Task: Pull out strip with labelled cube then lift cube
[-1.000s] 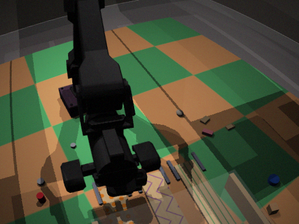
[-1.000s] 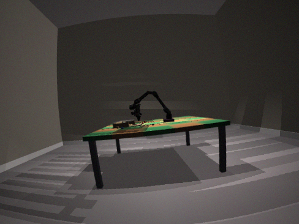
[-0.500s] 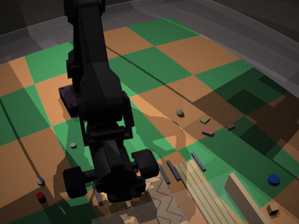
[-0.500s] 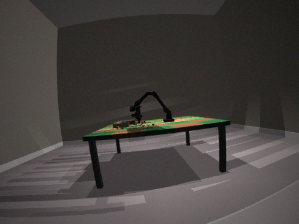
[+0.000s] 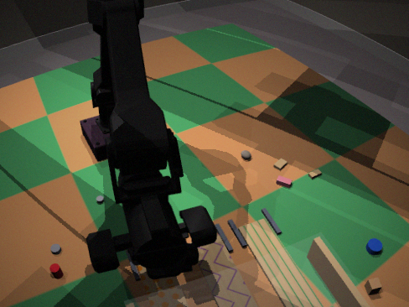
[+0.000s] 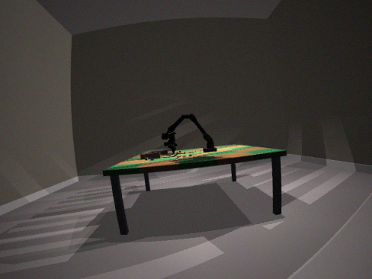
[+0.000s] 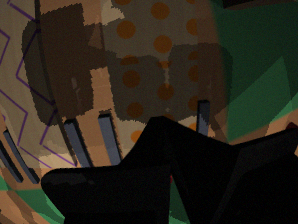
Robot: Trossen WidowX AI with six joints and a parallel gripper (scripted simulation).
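Note:
The orange-dotted strip [image 5: 147, 285] [image 7: 150, 30] lies under the arm. Beside it are the purple zigzag strip [image 5: 228, 289] [image 7: 30, 120] and the green-lined strip [image 5: 272, 260]. My gripper [image 6: 174, 152] [image 7: 157, 123] is shut with nothing seen between its fingertips. It points down, low, and in the wrist view its tips overlap the near end of the dotted strip; whether they touch it I cannot tell. The hand hides the fingertips in the top view. The labelled cube does not show at this moment. The far ends of the strips are out of view, so breaks there cannot be told.
Dark bars [image 5: 271, 221] [image 7: 109, 140] stand by the strips' near ends. A pale wooden wall [image 5: 344, 273] runs right of the lined strip. A blue cylinder [image 5: 374, 246], small wooden block [image 5: 373, 286], pink block [image 5: 284, 181], grey ball [image 5: 245, 154] and red cylinder [image 5: 56, 271] lie around.

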